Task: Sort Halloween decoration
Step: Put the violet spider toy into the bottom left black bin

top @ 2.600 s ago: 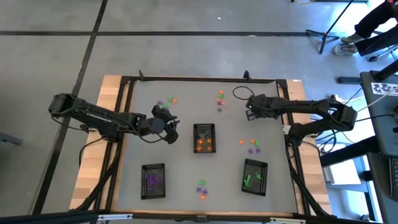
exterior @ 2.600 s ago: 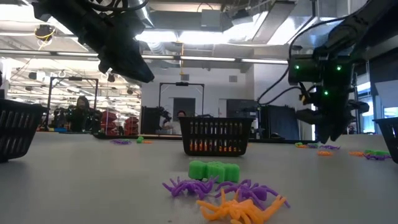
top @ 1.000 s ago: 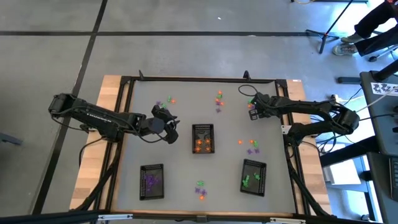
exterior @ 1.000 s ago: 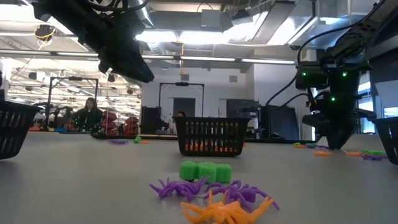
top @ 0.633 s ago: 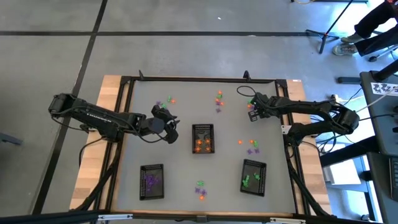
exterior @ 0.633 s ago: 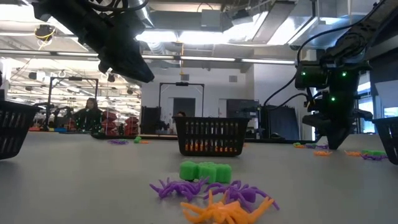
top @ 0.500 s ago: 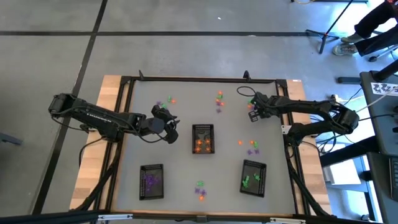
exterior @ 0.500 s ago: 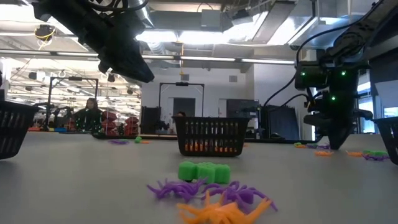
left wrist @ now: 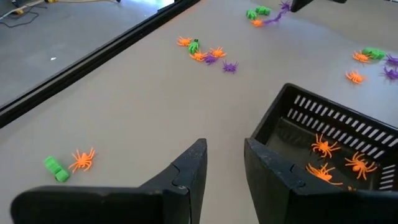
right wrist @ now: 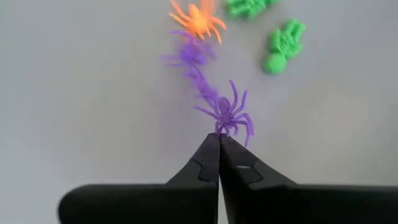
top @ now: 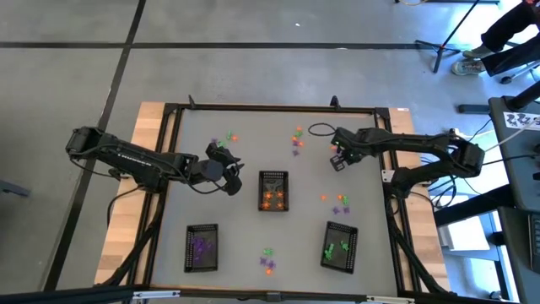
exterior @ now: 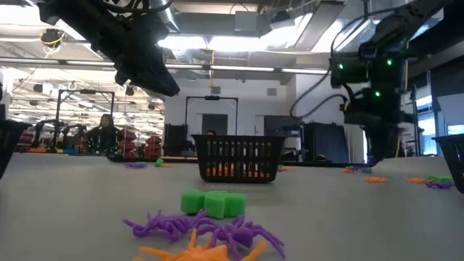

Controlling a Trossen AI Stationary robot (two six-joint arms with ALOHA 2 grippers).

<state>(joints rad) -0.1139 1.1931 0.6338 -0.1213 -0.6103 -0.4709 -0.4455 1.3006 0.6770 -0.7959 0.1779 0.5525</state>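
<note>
Right gripper (right wrist: 219,138) pinched on purple spider (right wrist: 227,114), thin splayed legs, above table (top: 253,135). Left gripper (left wrist: 222,155) jaws narrowly apart, empty.

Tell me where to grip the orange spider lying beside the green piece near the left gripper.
Probably pinch the orange spider across its small central body, coming straight down from above: it lies flat with thin legs splayed, which offer little hold. Stay clear of the green piece beside it.
</note>
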